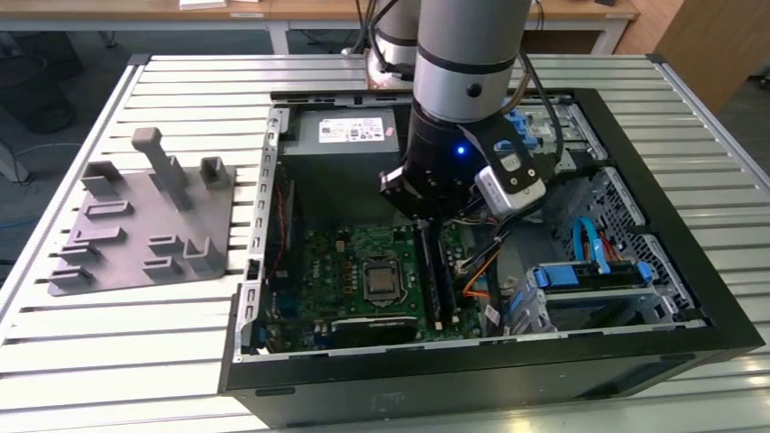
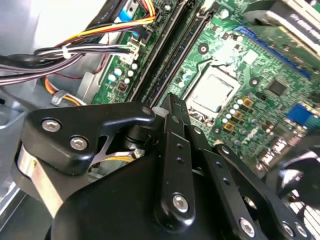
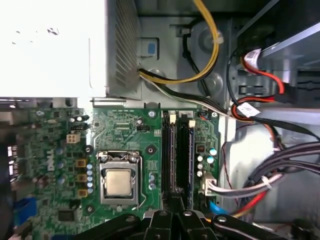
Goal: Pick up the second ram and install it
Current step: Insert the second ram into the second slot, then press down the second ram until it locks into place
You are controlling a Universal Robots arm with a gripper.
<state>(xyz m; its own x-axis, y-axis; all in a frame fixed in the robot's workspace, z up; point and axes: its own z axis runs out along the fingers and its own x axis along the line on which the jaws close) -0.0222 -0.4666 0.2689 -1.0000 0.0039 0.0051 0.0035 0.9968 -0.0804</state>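
Green motherboard (image 3: 125,135) seen inside case. Processor socket (image 3: 119,181) taken as landmark: bare silver chip framed by metal bracket. Two long black memory slots (image 3: 177,155) laid parallel beside socket, on side toward cable bundles. Pale power-supply box (image 3: 60,47) seen beyond socket, past board edge; yellow and black wires (image 3: 200,70) led from its vented side. Red, black and grey cables (image 3: 260,180) bunched past slots, farther from socket. Black gripper linkage (image 3: 172,225) seen at slots' near end; closed.

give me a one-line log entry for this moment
gripper: low inside computer case, over memory slots | slots: next to processor | holder plate: on table, exterior view's left
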